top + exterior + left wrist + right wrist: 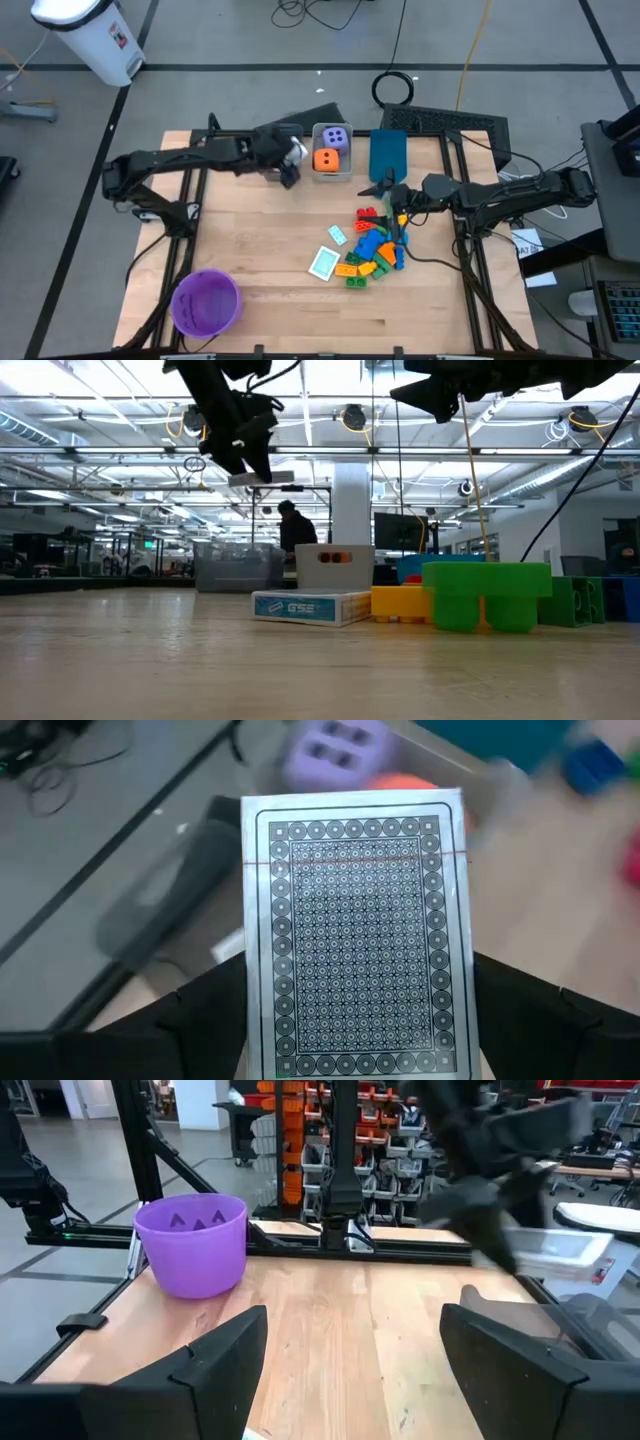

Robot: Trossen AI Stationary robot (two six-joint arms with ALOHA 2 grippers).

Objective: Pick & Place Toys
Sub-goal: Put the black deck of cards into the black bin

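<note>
One pack of cards between left fingers [200,1020].

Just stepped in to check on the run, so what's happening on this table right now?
The left gripper is holding a pack of playing cards in the air beside the clear bin, which already contains the purple die and the orange die. The right gripper hangs open above the pile of building bricks, holding nothing. One more pack of cards still lies on the table next to the bricks. The purple bowl sits at a near corner.
</note>
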